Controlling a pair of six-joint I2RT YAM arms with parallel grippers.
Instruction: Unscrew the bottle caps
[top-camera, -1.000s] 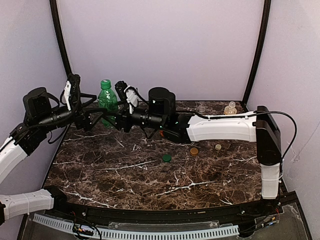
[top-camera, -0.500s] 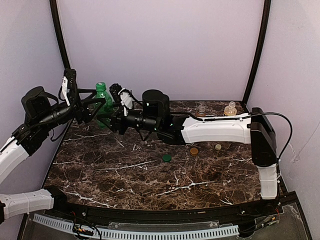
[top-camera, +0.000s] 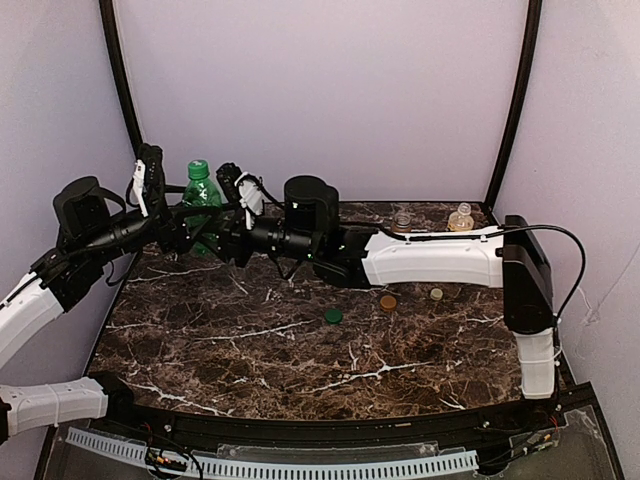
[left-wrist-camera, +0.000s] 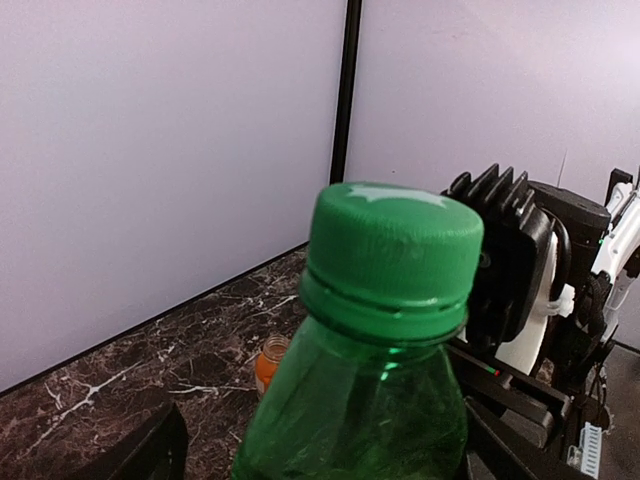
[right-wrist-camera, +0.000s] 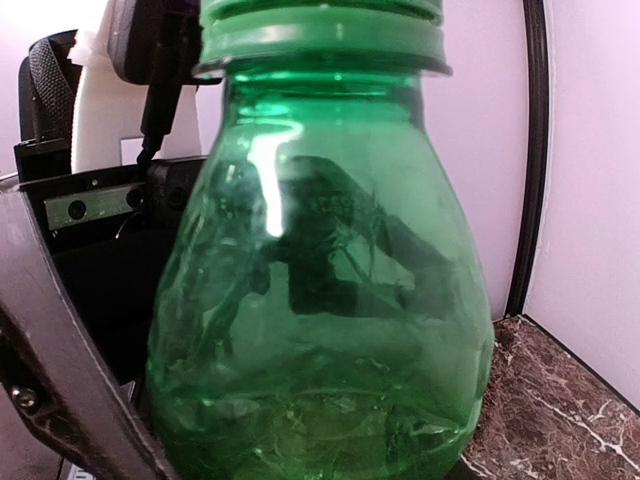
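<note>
The green cap (left-wrist-camera: 392, 240) sits screwed on the neck of the slim green bottle (top-camera: 203, 200), which is held in the air above the back left corner of the dark marble counter (top-camera: 250, 350), close to the lilac wall (top-camera: 330, 90). The right end effector (top-camera: 225, 228) is clamped on the bottle's belly; in the right wrist view one dark finger (right-wrist-camera: 60, 390) lies along the glossy green side. The left end effector (top-camera: 180, 222) has its jaws apart, flanking the bottle below the cap and not touching the cap. The bottle wall is see-through, and the dark arm parts behind it show through.

The right arm (top-camera: 430, 258) reaches across the whole back of the counter and covers the lower parts of two uncapped bottles at the back right: a short brown bottle (top-camera: 402, 219) and an orange juice bottle (top-camera: 461, 216) with orange liquid in it.

Three loose caps lie mid-counter, well apart from all the bottles: a green loose cap (top-camera: 333, 316), a golden-brown cap (top-camera: 387, 301) and a cream-white cap (top-camera: 436, 294). With an open orange one behind the right arm, that makes four bottles in view and four caps, one of them on a bottle.
</note>
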